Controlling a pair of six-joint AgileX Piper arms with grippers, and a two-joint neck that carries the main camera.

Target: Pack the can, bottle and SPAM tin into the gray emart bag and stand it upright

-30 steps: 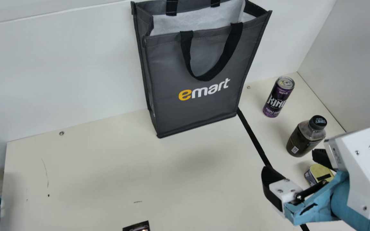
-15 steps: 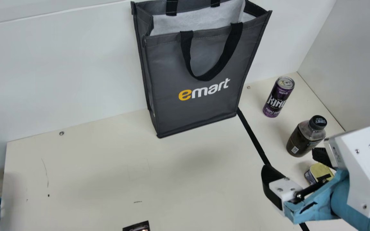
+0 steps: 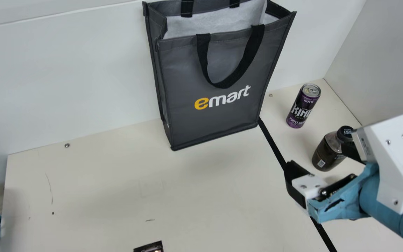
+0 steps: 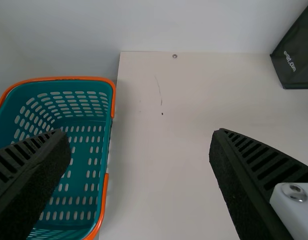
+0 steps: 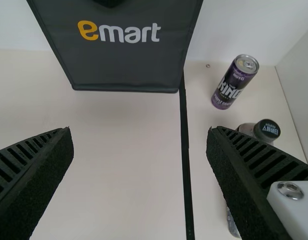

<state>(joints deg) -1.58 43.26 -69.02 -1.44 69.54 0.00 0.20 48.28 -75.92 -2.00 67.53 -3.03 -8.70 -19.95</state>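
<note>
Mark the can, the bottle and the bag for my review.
Can (image 5: 233,85): right wrist view, on its printed side.
Bottle (image 3: 328,153): main view, on its dark body.
Bag (image 3: 220,63): main view, on its front panel.

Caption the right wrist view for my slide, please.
Open right gripper before the gray emart bag, purple can and black-capped bottle standing nearby.

The open gray emart bag (image 3: 215,122) is stood upright at twelve o'clock. Toward three, the purple can (image 3: 302,108) and black-capped dark bottle (image 3: 327,154) are set upright; the SPAM tin (image 5: 232,223) is mostly hidden.
</note>
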